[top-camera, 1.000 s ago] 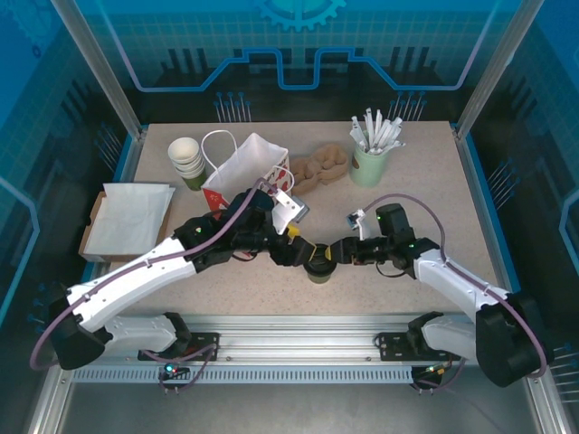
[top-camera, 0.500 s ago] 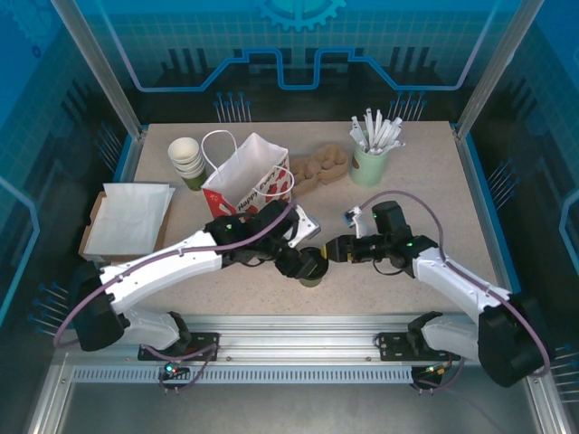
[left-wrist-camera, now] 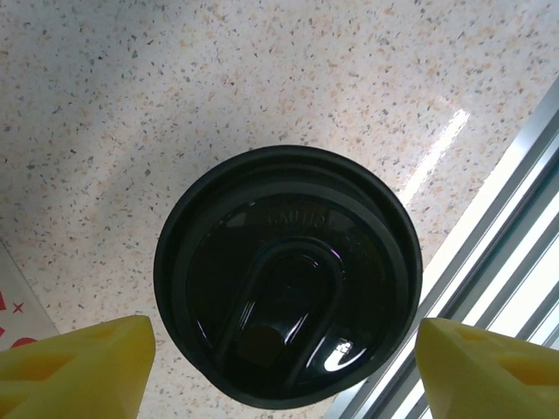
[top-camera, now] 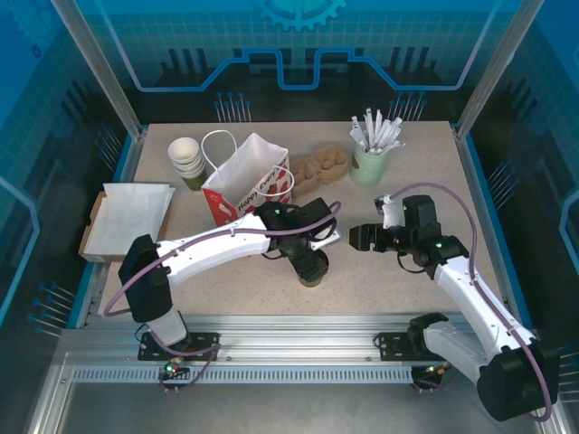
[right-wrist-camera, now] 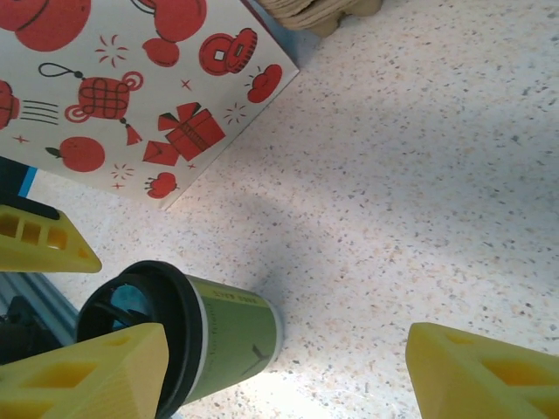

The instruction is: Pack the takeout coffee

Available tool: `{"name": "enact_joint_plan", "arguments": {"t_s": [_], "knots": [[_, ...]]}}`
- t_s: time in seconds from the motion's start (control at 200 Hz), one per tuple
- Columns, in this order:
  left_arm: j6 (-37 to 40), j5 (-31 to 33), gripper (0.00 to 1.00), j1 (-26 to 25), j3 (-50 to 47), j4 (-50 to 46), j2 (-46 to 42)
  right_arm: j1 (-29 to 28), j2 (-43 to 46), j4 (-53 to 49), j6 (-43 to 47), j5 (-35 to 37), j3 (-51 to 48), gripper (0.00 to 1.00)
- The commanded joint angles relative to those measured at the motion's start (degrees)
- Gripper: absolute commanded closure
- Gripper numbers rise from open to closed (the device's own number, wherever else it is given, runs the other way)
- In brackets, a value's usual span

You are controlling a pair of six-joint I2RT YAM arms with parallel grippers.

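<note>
A speckled tabletop (top-camera: 407, 181) carries an upright red-and-white bag (top-camera: 246, 176) at back left. The left end effector (top-camera: 310, 262) hangs directly above the takeout coffee (left-wrist-camera: 288, 292), jaws spread wide either side of its black lid, not gripping. The right end effector (top-camera: 355, 239), near the cup's right, is open and empty. The coffee stands upright near the front edge, outside the bag

Lab: aluminium frame (top-camera: 298, 327), blue panels (top-camera: 298, 45)
</note>
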State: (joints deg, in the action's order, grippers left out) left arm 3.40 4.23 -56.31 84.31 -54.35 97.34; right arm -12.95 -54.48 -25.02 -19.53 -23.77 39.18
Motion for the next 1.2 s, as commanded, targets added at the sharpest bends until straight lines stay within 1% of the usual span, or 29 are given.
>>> {"name": "enact_joint_plan", "arguments": {"t_s": [0.0, 0.255, 0.57, 0.845, 1.071, 1.196], "knots": [[2.0, 1.5, 0.20, -0.6, 3.6, -5.5, 2.2, 1.2, 0.7, -2.2, 2.0, 1.1, 0.1, 0.27], [3.8, 1.0, 0.18, -1.3, 9.2, -9.4, 6.5, 3.0, 2.2, -2.1, 2.0, 1.0, -0.5, 0.27], [5.1, 1.9, 0.17, -1.7, 14.7, -13.5, 10.7, 4.4, 2.9, -2.0, 1.9, 0.2, -0.9, 0.26], [5.8, 2.1, 0.17, -1.8, 15.5, -14.7, 12.3, 4.7, 2.9, -1.7, 1.8, -0.3, -1.1, 0.26], [6.0, 2.2, 0.22, -1.7, 16.0, -15.4, 13.1, 5.0, 2.6, -1.3, 1.7, -0.9, -1.4, 0.26], [6.3, 2.2, 0.23, -1.7, 16.4, -15.9, 13.8, 5.0, 2.5, -1.3, 1.8, -1.2, -1.4, 0.27]]}}
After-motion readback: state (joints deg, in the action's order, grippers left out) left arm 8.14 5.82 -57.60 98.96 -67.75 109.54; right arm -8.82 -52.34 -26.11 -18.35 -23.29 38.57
